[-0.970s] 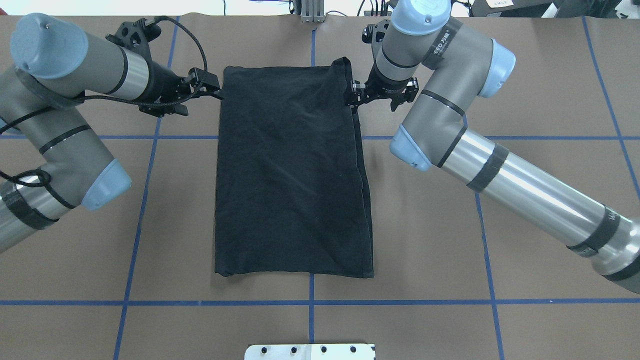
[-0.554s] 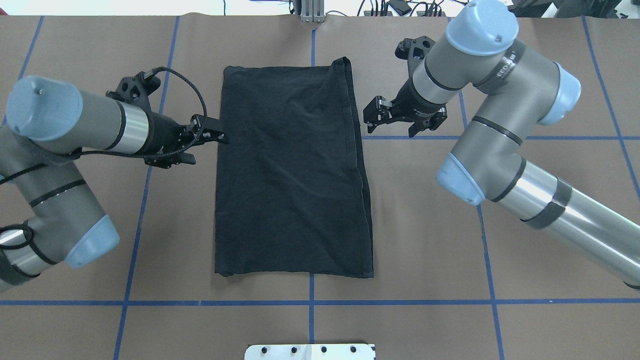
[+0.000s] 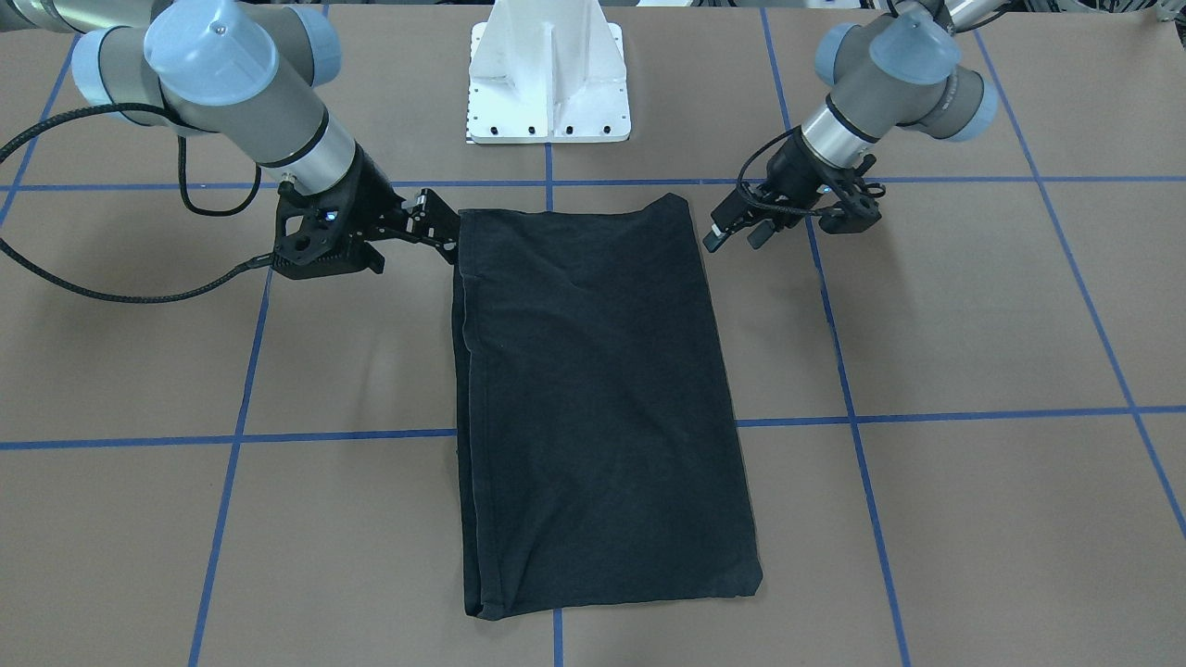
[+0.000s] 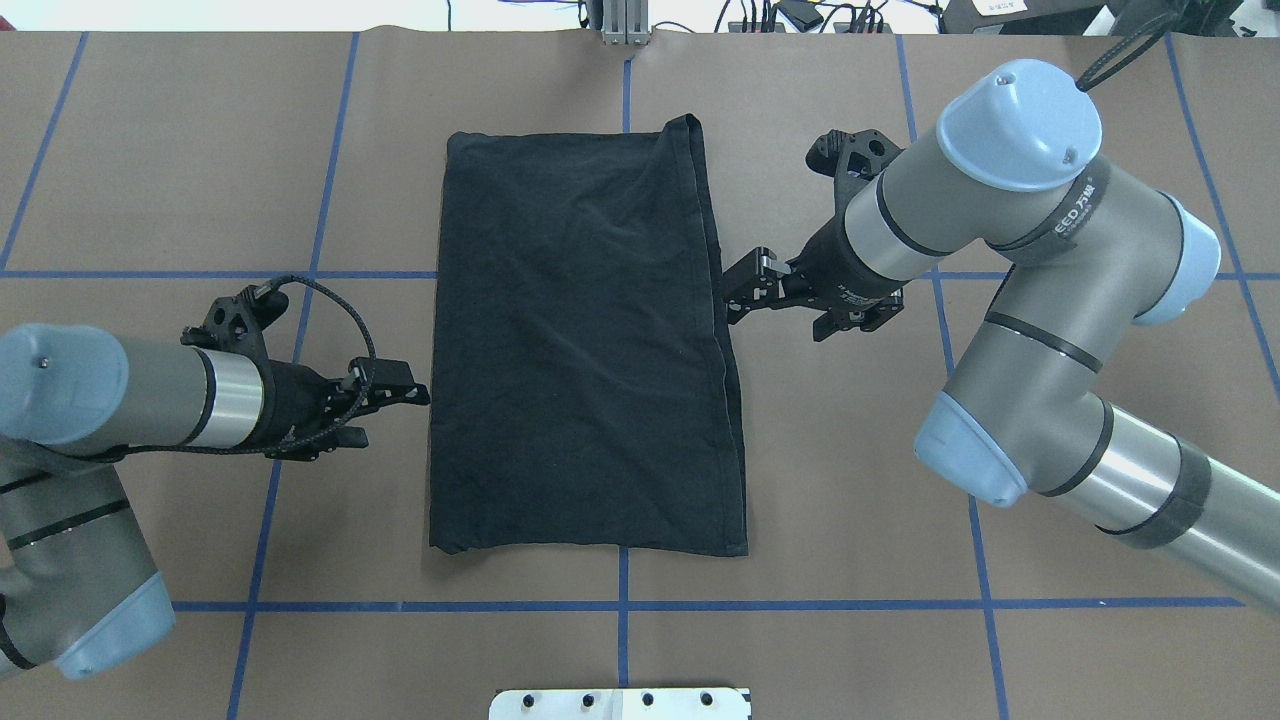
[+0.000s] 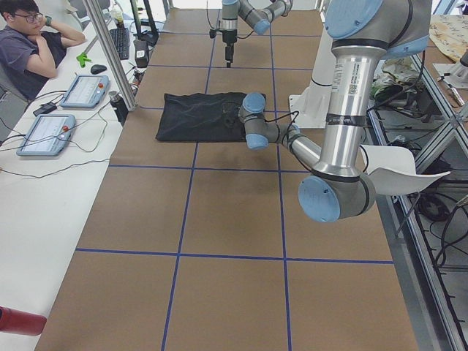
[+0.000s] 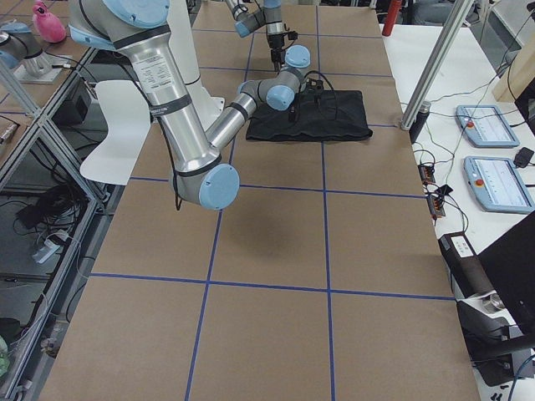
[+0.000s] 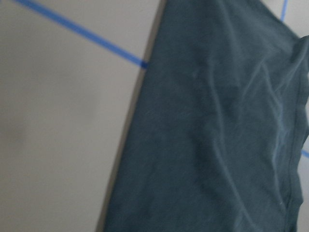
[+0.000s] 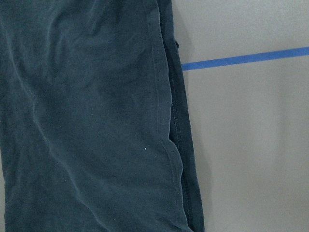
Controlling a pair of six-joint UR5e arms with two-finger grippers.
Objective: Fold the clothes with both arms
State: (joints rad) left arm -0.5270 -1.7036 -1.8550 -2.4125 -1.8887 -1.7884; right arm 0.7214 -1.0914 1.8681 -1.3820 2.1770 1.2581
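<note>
So, brown surface (image 4: 850, 500) with blue tape lines (image 4: 800, 604), black T-shirt (image 4: 585, 340) lying flat mid-surface, folded into a long rectangle. Left pincer (image 4: 418, 392) sits just off one long edge, right pincer (image 4: 732, 298) at the other, both released, empty.

Left wrist view blurred, T-shirt (image 7: 217, 135) ahead of the left gripper (image 4: 415, 392) cut by top, right and bottom edges, under-layers hidden below the top fold beside the right gripper (image 4: 733, 302), both grippers' jaws too small to read in side views
</note>
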